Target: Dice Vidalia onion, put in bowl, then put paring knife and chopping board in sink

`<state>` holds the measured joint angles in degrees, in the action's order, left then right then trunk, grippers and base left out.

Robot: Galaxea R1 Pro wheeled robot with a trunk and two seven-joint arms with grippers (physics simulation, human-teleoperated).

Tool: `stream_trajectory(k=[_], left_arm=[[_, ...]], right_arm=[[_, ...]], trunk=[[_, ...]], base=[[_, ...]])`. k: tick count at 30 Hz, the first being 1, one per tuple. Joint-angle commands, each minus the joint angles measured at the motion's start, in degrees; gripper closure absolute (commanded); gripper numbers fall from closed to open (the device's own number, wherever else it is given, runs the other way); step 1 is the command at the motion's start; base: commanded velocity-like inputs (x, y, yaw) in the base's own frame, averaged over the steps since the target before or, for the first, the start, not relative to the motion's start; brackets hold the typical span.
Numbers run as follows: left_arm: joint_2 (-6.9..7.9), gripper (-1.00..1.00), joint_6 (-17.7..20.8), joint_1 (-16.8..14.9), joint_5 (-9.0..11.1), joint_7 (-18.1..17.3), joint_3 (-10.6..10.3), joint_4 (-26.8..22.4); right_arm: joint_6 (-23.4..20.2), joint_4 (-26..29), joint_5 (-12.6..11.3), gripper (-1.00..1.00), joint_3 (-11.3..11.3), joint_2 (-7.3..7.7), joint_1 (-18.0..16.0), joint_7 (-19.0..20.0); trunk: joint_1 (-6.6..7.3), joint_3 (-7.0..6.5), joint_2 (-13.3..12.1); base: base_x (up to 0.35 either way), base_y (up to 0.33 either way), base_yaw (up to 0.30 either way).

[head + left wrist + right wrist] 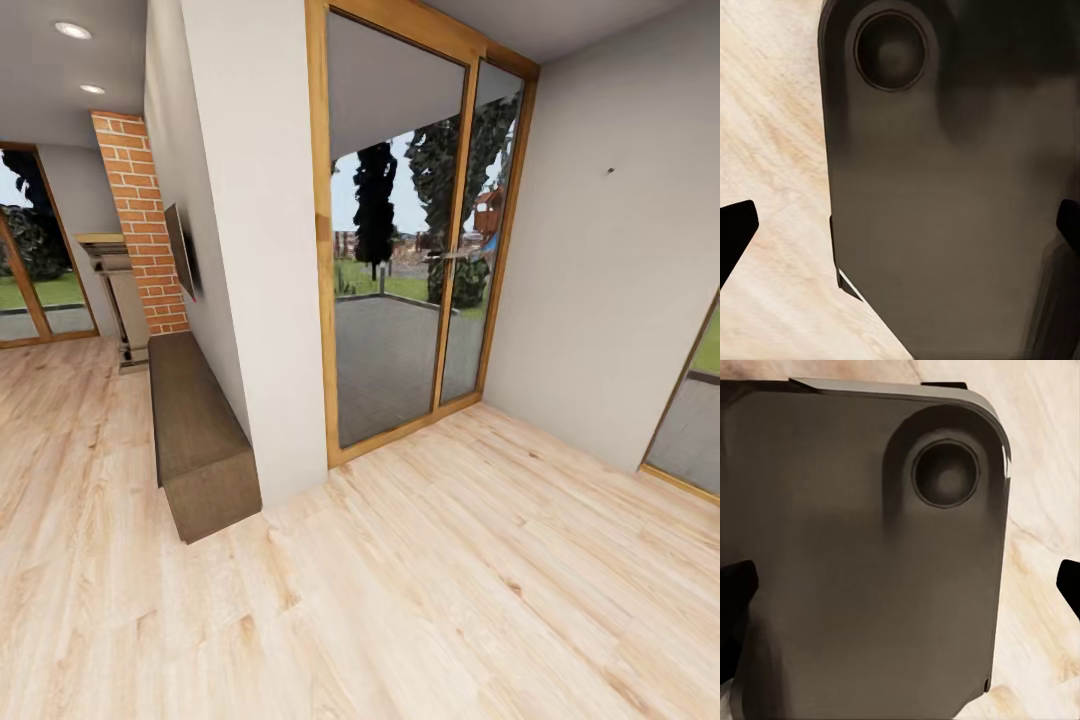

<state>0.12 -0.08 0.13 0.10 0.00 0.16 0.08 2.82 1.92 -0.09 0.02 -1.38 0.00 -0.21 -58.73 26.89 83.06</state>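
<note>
Head view: open plank floor (480, 590), wall corner (290, 300), low bench (195, 440) left; both fingers' state indiscernible.

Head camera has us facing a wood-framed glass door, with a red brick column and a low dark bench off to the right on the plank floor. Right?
Not quite. In the head view the brick column and the low dark bench stand to the left of the wood-framed glass door, not the right. The plank floor is as you say.
</note>
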Motion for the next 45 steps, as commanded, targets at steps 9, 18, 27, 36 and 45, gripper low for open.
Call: stream_trajectory(k=[9,18,27,36,45], left_arm=[[0.01,-1.00,0.0,0.0,0.0,0.0,0.0,0.0],[-0.22,-1.00,0.0,0.0,0.0,0.0,-0.1,0.0],[-0.52,-1.00,-1.5,0.0,0.0,0.1,0.2,-2.2],[-0.05,-1.00,-4.0,0.0,0.0,0.2,0.3,-10.0],[0.70,-1.00,-4.3,0.0,-0.1,-0.1,0.2,-15.5]], right_arm=[[0.6,0.0,-0.1,-1.00,0.0,-0.06,0.0,-0.1],[0.7,0.0,0.0,-1.00,0.1,-0.10,0.0,0.0],[1.4,0.4,-0.1,-1.00,0.0,-0.48,0.0,0.0],[6.2,3.9,0.2,-1.00,0.1,-0.22,0.0,0.0],[9.4,15.4,0.3,-1.00,0.1,0.03,0.0,-0.4]], trunk=[[0.00,0.04,0.0],[0.00,0.04,0.0],[0.00,0.04,0.0],[0.00,0.04,0.0],[0.00,0.04,0.0]], base=[[0.000,0.000,0.000],[0.000,0.000,0.000],[0.000,0.000,0.000],[0.000,0.000,0.000],[0.000,0.000,0.000]])
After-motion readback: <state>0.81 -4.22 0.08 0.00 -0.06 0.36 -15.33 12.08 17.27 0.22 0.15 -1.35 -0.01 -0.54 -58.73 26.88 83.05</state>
